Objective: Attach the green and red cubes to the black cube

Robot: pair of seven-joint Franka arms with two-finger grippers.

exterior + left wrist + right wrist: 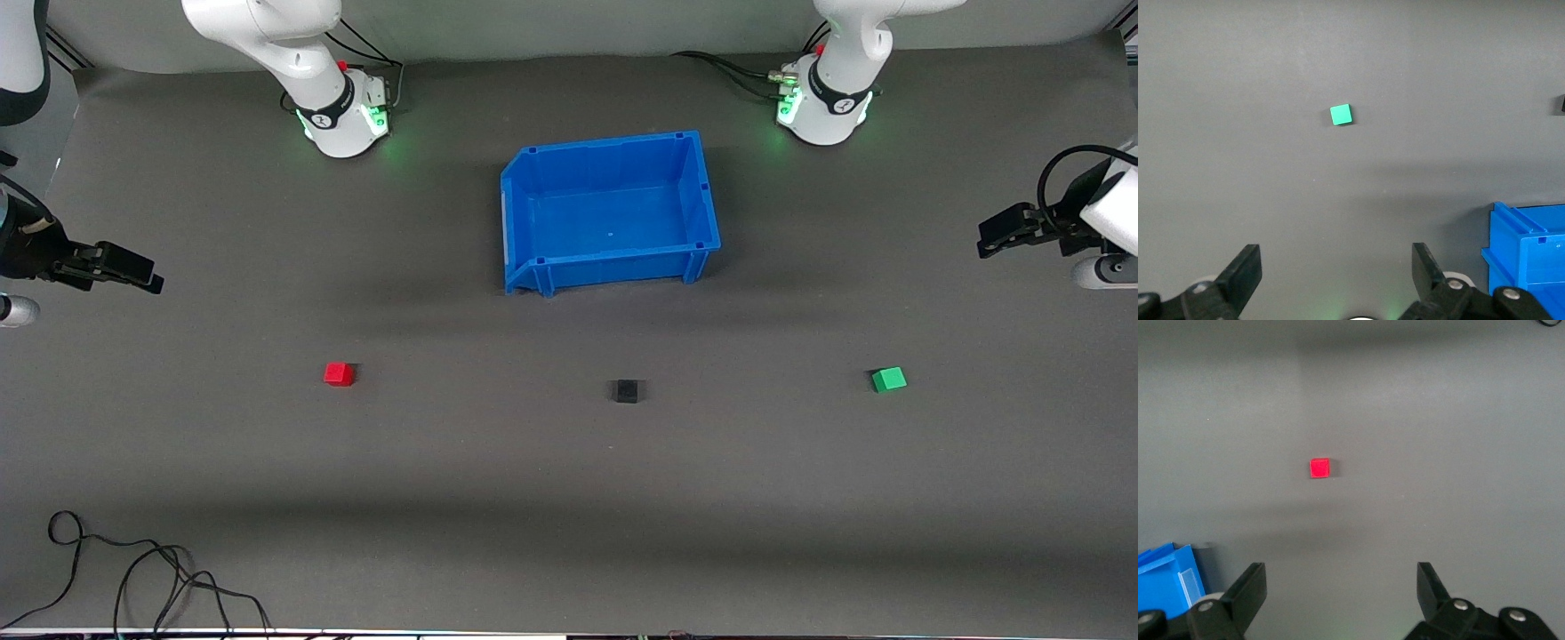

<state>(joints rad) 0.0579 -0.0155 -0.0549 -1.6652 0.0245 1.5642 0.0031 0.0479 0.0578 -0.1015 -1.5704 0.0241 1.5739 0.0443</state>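
Loose cables [133, 578] lie nearest the front camera on the worktop [569, 498]. Three cubes sit in a row, well apart: the black cube [627, 391] in the middle, the red cube [338, 374] at its nine o'clock, the green cube [888, 380] at its three o'clock. An empty blue bin [609, 210] stands at twelve.

From the left wrist, the left tool [1337, 267] hangs spread wide above bare worktop near the green cube.

From the right wrist, the right tool [1341, 587] gapes likewise near the red cube.

Cubes this small could skid away if a fingertip clips one during descent.
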